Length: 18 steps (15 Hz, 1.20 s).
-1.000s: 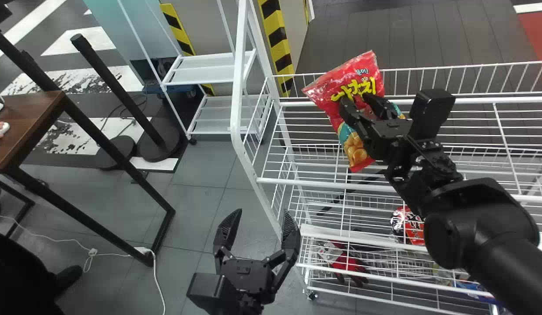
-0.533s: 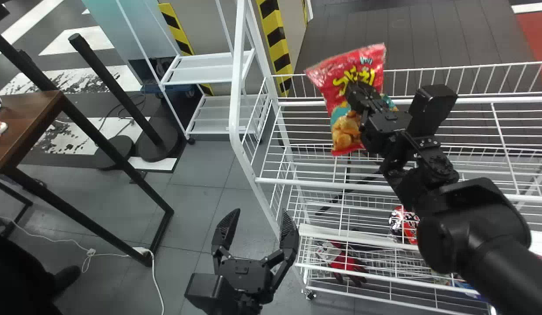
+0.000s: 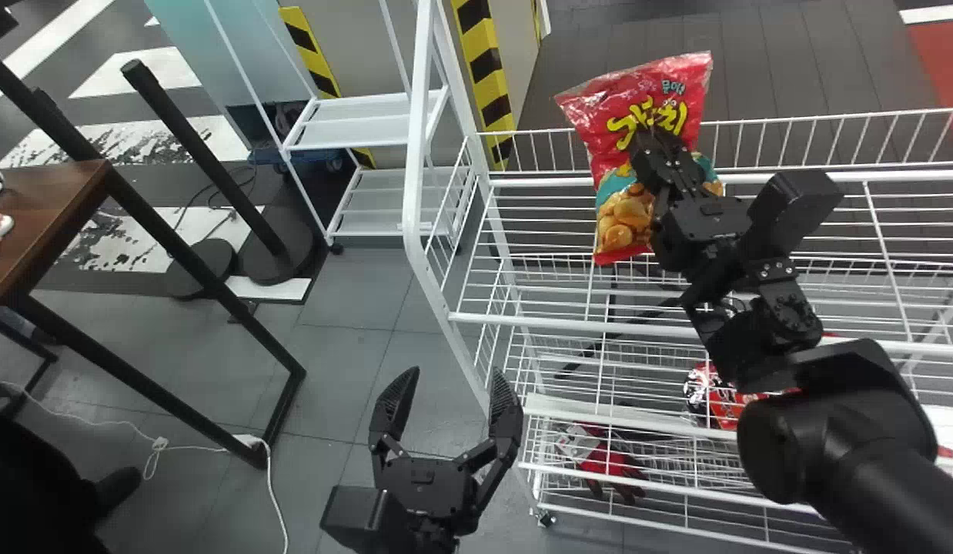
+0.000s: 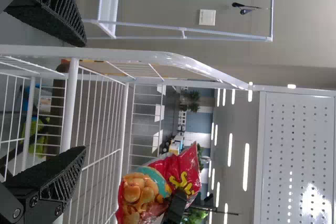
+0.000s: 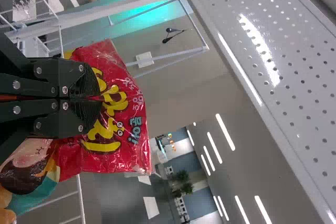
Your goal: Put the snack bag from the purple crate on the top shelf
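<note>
White rack (image 3: pixel 561 323), snack bag (image 3: pixel 616 163) nearly upright

Glossy plastic snack bag (image 3: pixel 615 154), metal shelf (image 3: pixel 569 324)

So in the head view we've got a brown wooden table (image 3: pixel 53 208) on a black metal frame (image 3: pixel 138 379) over at nine o'clock, and grey tile floor (image 3: pixel 353 346) around eight. A white shelf unit (image 3: pixel 361 131) sits at eleven, with a yellow-and-black striped post (image 3: pixel 488 65) at twelve. Dark plank flooring (image 3: pixel 792 69) runs from one toward a red floor patch (image 3: pixel 942 61) at two. Our wrist views catch bright ceiling strip lights (image 4: pixel 245 166) and some green plants (image 5: pixel 182 177).
</note>
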Each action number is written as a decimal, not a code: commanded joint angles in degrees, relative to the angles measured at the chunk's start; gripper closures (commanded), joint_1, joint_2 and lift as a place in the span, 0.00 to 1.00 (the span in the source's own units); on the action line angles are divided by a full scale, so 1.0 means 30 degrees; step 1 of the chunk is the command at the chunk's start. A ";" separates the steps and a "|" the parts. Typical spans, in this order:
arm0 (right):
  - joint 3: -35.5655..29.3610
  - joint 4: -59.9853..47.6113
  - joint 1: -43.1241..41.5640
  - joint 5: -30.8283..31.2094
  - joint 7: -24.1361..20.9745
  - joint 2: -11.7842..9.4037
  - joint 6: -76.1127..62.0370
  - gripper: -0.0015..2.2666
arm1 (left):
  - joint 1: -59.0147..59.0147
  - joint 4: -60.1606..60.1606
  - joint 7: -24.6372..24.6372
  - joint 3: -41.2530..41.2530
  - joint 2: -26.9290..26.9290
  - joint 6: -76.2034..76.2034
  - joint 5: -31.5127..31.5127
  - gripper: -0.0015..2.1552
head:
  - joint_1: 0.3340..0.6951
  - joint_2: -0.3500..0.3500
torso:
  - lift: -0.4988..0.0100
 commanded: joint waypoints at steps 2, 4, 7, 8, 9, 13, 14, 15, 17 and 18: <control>0.0072 -0.0010 0.0323 0.0937 0.0590 0.0017 -0.1104 0.99 | 0.0000 0.0001 0.0029 0.0027 0.0058 -0.0150 0.0000 0.05 | 1.00 0.91 | 0.98; -0.0016 0.0019 0.0939 0.2666 0.0795 0.0017 -0.2803 0.99 | 0.0030 -0.0028 0.0029 0.0027 0.0058 -0.0209 0.0029 0.05 | 1.00 0.93 | 0.98; -0.0543 0.1279 0.1085 0.3750 0.1938 0.0017 -0.5967 0.99 | 0.0030 -0.0028 0.0029 0.0027 0.0029 -0.0209 0.0000 0.05 | 1.00 0.96 | 0.98; -0.0982 0.1836 0.0909 0.3837 0.2758 0.0017 -0.6729 0.99 | 0.0030 -0.0028 0.0029 -0.0003 0.0029 -0.0209 0.0000 0.05 | 1.00 0.96 | 0.98; -0.1305 0.2099 0.0763 0.3984 0.2817 0.0017 -0.6905 0.99 | 0.0030 -0.0028 0.0029 -0.0032 0.0000 -0.0209 0.0000 0.05 | 1.00 0.96 | 0.98; -0.2096 0.2627 0.0089 0.3193 0.3344 0.0017 -0.5909 0.98 | 0.0059 -0.0028 0.0029 -0.0032 -0.0030 -0.0209 -0.0059 0.05 | 1.00 0.90 | 0.98; -0.2125 0.2832 -0.0145 0.2724 0.3696 0.0017 -0.5440 0.97 | 0.0059 -0.0028 0.0029 -0.0032 -0.0059 -0.0209 -0.0059 0.05 | 1.00 0.88 | 0.98; -0.2213 0.2920 -0.0409 0.2226 0.4165 0.0017 -0.3975 0.95 | 0.0059 -0.0028 0.0029 -0.0032 -0.0059 -0.0209 -0.0088 0.05 | 1.00 0.87 | 0.98; -0.2857 0.3330 -0.0819 0.2168 0.5131 0.0017 -0.1807 0.89 | 0.0059 0.0001 0.0029 -0.0061 -0.0088 -0.0209 -0.0117 0.05 | 1.00 0.87 | 0.98; -0.2857 0.3359 -0.0936 0.1816 0.5512 0.0017 -0.0987 0.89 | 0.0059 0.0001 0.0029 -0.0061 -0.0088 -0.0209 -0.0117 0.05 | 1.00 0.87 | 0.98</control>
